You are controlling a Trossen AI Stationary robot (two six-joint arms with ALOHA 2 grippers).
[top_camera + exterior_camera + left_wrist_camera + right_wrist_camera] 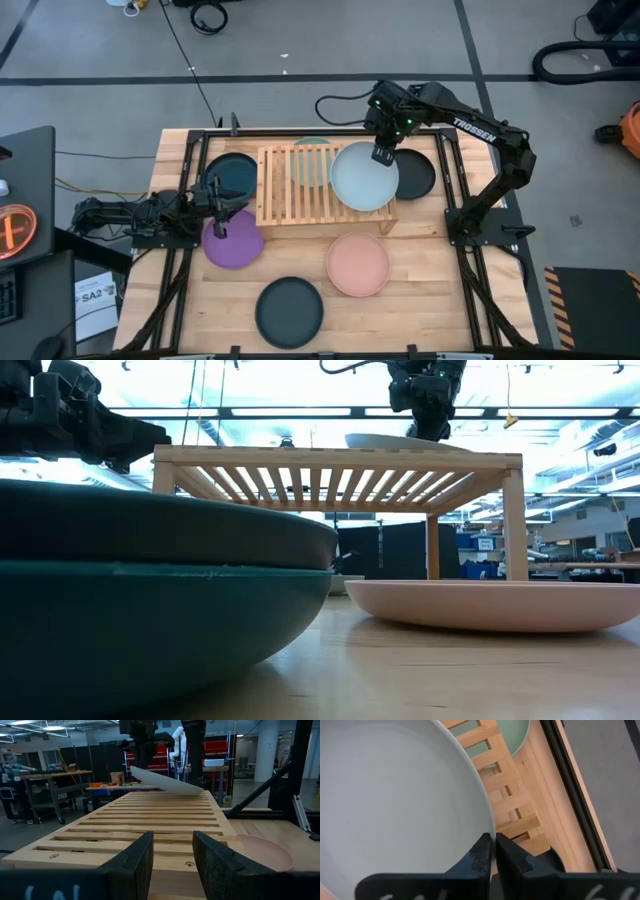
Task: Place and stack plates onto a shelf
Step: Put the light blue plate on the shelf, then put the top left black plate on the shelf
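The slatted wooden shelf (300, 185) stands mid-table. A pale blue-white plate (362, 178) sits tilted on its right end, and my right gripper (493, 851) is shut on its rim from the far side. A mint green plate (312, 150) lies under the shelf's far part. On the table lie a dark teal plate (235, 172), a purple plate (238, 245), a salmon pink plate (358, 265) and two charcoal plates (289, 312) (416, 175). My left gripper (172, 865) is open at the shelf's left end, above the purple plate's far edge. My right gripper pinches the pale plate's far-right rim (489, 827) between its two fingers, one inside the rim and one outside. The fingers come down from above, slanting from the far right. The held rim (137, 770) is raised, and the opposite edge (192, 791) rests on the slats.
The shelf's left half (285, 190) is bare slats. A black frame (445, 170) borders the table on both sides. In the low view a charcoal plate (150, 525) on a teal one (150, 620) fills the left foreground.
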